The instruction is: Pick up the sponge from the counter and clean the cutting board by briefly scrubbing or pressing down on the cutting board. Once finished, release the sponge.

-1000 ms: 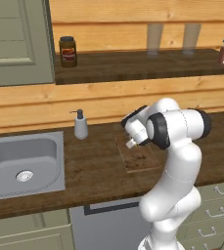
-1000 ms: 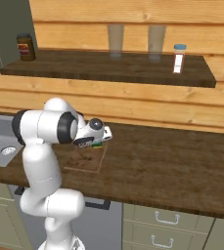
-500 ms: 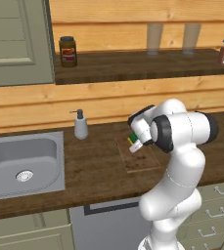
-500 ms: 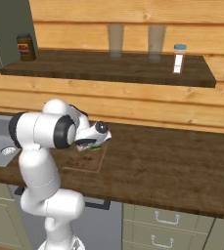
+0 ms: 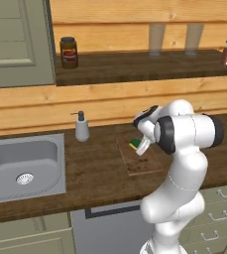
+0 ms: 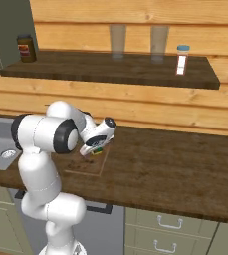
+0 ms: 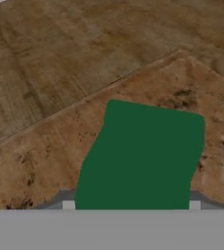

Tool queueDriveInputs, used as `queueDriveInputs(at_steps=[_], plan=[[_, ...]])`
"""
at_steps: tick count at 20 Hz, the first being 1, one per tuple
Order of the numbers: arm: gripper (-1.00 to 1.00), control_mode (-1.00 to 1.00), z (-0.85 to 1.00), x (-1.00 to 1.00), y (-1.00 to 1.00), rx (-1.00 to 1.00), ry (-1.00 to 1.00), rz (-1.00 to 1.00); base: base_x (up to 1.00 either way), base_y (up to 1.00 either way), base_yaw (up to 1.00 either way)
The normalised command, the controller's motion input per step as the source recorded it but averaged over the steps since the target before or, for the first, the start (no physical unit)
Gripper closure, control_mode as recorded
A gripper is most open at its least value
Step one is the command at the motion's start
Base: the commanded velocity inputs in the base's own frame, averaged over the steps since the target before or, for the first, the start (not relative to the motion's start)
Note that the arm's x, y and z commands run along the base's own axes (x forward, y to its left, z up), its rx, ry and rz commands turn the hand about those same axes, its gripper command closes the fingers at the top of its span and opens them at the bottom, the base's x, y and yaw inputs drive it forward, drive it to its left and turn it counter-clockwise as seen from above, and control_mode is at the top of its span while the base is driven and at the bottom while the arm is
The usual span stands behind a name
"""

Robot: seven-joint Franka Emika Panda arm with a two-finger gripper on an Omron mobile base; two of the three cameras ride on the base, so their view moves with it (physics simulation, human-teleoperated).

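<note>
Field notes, w/ the small green-topped, yellow-bottomed rectangular sponge (image 7: 142, 155) in hand over the thin reddish-brown speckled wooden cutting board (image 5: 143, 163).

- White arm's two-finger gripper (image 5: 139, 147) sits low at the board's far end, near the back edge. Left base view: green/yellow block right at the gripper tip, on or just above the board; can't tell contact from here.
- Right base view: gripper (image 6: 91, 151) angled down toward the board (image 6: 80, 165), sponge (image 6: 98, 152) peeking out beside it.
- Hand view: green top fills the centre, running straight down to where the fingertips rise, the tips themselves just showing on both sides. I read the fingers as clamped on the sponge, since it sits square between them, but that's a judgement, not seen directly.
- Board surface surrounds the sponge on three sides in hand view; board's pale edge runs diagonally above, w/ the long dark brown wood-plank counter (image 7: 45, 53) beyond. So sponge is well inside the board, not hanging off.
- Why held so: wrist pitched down puts the flat yellow face toward the wood, good for pressing.
- Steel sink (image 5: 21, 163) and grey soap dispenser (image 5: 81, 127) well apart, off to the left; no clash risk.
- Next, I reckon: press/short scrub, then let go.
</note>
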Motion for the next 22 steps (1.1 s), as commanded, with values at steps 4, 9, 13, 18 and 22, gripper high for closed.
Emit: queueDriveInputs(at_steps=[4, 9, 13, 18, 22], plan=[[1.0, -1.0, 0.0, -0.25, 0.17, -0.38, 0.05, 0.27, 0.0, 0.0, 0.0], [1.0, -1.0, 0.0, -0.6, 0.17, -0.28, -0.02, 0.11, 0.0, 0.0, 0.0], [1.0, -1.0, 0.0, -0.97, 0.03, -0.1, -0.21, 0.0, 0.0, 0.0, 0.0], [1.0, -1.0, -0.02, -0.99, 0.0, 0.0, -0.11, 0.01, 0.0, 0.0, 0.0], [1.0, -1.0, -0.12, -0.79, 0.0, 0.04, 0.0, 0.06, 0.0, 0.0, 0.0]])
